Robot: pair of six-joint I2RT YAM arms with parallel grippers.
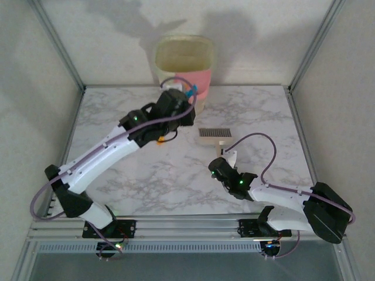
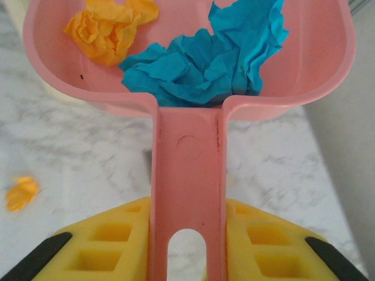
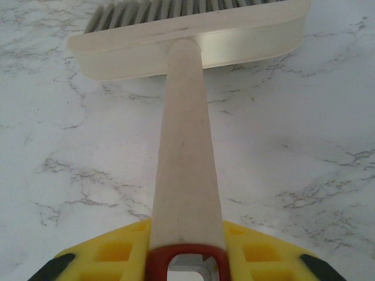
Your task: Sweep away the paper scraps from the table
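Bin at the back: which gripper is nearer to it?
Left. The left gripper, holding the dustpan, is at the near side of the bin; the right gripper, holding the brush, is mid-table, well short of it.

Soft, slightly dim light; faint shadows on back wall (image 1: 252, 35); mild foreground blur in wrist views.

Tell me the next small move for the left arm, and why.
Probably tilt the pink dustpan forward to tip its load into the cream bin just beyond it: the left gripper is shut on its handle, and blue and orange paper scraps sit in the pan. One orange scrap lies on the table for afterwards.
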